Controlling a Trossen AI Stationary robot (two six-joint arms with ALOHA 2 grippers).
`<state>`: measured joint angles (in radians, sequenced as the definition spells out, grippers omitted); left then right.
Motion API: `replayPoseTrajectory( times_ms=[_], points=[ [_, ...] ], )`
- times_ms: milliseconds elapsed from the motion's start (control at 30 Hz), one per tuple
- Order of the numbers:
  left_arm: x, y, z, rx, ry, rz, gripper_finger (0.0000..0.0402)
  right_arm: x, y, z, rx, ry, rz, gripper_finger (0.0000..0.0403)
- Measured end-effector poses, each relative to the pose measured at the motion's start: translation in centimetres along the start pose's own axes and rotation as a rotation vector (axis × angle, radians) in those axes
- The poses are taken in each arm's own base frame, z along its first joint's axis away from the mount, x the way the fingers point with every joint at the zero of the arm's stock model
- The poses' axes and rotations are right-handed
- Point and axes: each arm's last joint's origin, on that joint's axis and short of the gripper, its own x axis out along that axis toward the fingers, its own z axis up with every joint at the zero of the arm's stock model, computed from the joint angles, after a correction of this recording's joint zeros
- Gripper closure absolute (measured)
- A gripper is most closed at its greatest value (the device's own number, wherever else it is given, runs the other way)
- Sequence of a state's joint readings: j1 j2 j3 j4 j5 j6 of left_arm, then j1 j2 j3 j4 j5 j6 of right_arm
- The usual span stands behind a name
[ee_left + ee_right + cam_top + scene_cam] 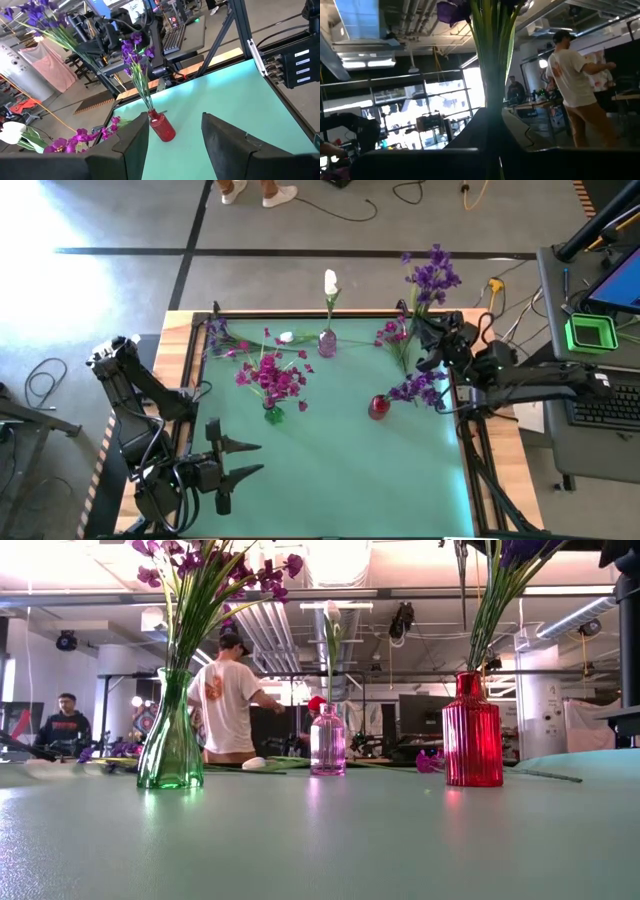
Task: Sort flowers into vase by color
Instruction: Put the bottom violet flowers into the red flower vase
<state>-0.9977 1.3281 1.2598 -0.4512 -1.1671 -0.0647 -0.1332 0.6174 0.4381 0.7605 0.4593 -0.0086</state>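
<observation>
Purple blooms are riding high at the table's right edge, where the right hand [432, 330] is pinching a bunch of purple flowers [432, 275] by their green stems, its fingers pressed together on them; the right wrist view shows the stems [492, 60] running up between the dark fingers. Just below that hand, the red vase [378, 407] is standing on the green table [350, 470] and already carrying other purple flowers [415, 390]. The green vase [273, 415] towards the table's left is holding a cluster of magenta-pink flowers [270, 375], and the small pink vase [327, 343] near the far edge is holding a single white bud [330, 281]. More stems are lying loose on the table at the far left corner [225, 340], with a white bud [286, 337] among them. The left hand [245, 460] is hovering over the near left part of the table with its fingers spread and nothing between them. In the room behind, a person in a white shirt [226, 700] is standing.
</observation>
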Motion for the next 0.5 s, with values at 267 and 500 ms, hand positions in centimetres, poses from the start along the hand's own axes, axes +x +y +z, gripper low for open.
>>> replayPoseTrajectory(
  times_ms=[267,500],
  points=[
    [0.0,0.0,0.0,0.002,0.0,0.001,0.0232,-0.5,-0.4,-1.5,0.02,0.034,0.047,0.0387],
    [0.0,0.0,0.0,0.003,0.0,0.0,0.0232,-1.5,-0.8,-3.1,0.079,0.036,0.086,0.0383]
  ],
)
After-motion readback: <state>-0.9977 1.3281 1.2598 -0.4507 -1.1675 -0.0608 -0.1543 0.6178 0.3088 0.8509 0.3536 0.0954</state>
